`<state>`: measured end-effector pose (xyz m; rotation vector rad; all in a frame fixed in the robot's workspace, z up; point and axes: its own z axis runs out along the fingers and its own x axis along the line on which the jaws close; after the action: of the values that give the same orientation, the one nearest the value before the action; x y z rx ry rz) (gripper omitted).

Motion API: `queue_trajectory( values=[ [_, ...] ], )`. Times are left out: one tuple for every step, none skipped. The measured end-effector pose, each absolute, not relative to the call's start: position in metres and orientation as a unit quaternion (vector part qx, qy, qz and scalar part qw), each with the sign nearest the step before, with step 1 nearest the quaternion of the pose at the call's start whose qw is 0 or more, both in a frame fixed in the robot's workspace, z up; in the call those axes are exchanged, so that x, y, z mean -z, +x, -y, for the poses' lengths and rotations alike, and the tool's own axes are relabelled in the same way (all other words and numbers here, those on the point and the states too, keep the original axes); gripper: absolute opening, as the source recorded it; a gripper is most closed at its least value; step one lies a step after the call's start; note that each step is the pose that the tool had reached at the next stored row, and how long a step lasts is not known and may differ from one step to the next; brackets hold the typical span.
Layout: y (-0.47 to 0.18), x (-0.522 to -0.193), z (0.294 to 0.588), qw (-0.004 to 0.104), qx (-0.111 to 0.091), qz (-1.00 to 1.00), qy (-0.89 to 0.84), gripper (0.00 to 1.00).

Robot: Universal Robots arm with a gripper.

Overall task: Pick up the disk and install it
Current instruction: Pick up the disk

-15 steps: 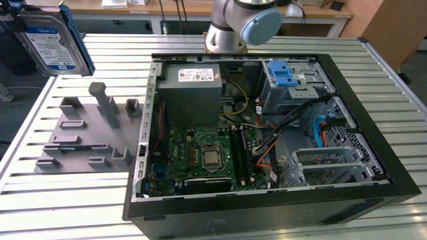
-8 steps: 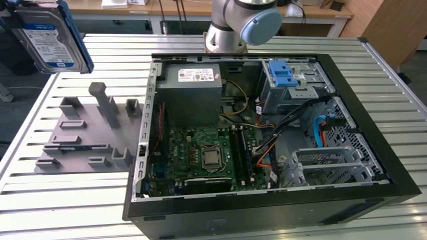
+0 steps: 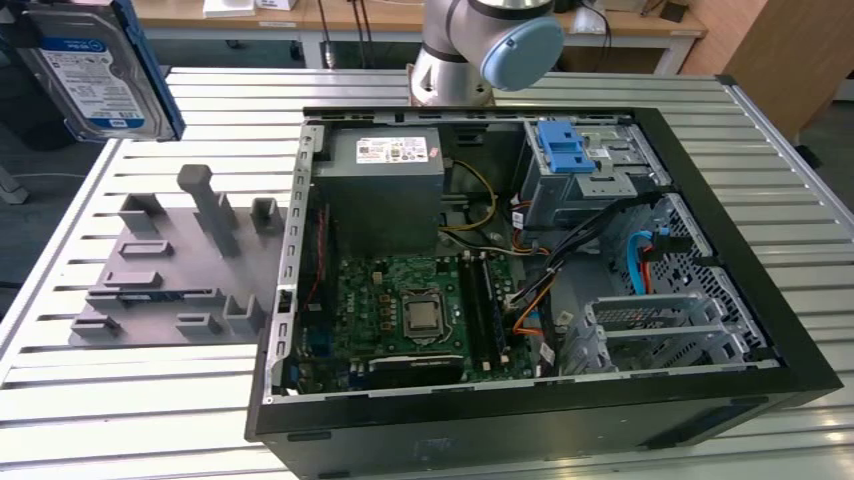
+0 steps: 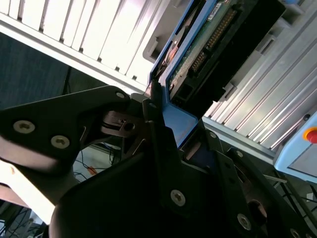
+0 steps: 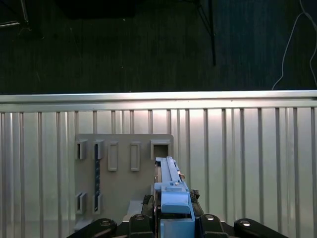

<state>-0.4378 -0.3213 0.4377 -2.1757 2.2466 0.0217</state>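
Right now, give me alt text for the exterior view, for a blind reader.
A silver-grey rectangular hard disk with blue side rails hangs at the exterior view's upper left, above a grey slotted plastic holder. An open black computer case lies on the slatted metal table.

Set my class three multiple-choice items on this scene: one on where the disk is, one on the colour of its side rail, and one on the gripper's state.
1. Where is the disk relative to the computer case?
A. Seated inside it
B. Outside it, held up at the exterior view's upper left
C. Lying across its rim

2. What colour is the disk's side rail?
A. Red
B. Green
C. Blue

3. What state is the gripper in?
A. Shut on the disk
B. Open, holding nothing
C. Shut on a cable

Answers:
1. B: the exterior view shows the disk aloft, apart from the case.
2. C: the rail is blue in both wrist views.
3. A: in the second wrist view the fingers clamp the disk's edge.
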Motion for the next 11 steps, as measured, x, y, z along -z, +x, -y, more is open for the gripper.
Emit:
queue_trajectory(
  values=[
    [-0.438,-0.439,0.321,0.007,-0.007,-0.718,-0.696,0.36],
    [-0.438,-0.44,0.321,0.007,-0.007,-0.718,-0.696,0.36],
    [-0.438,-0.442,0.321,0.007,-0.007,-0.718,-0.696,0.36],
    [-0.438,-0.443,0.321,0.007,-0.007,-0.718,-0.696,0.36],
    [-0.438,-0.445,0.321,0.007,-0.007,-0.718,-0.696,0.36],
    [-0.438,-0.446,0.321,0.007,-0.007,-0.718,-0.696,0.36],
    [-0.438,-0.447,0.321,0.007,-0.007,-0.718,-0.696,0.36],
    [-0.438,-0.449,0.321,0.007,-0.007,-0.718,-0.696,0.36],
    [-0.438,-0.451,0.321,0.007,-0.007,-0.718,-0.696,0.36],
    [-0.438,-0.453,0.321,0.007,-0.007,-0.718,-0.696,0.36],
    [-0.438,-0.454,0.321,0.007,-0.007,-0.718,-0.696,0.36]
  ],
)
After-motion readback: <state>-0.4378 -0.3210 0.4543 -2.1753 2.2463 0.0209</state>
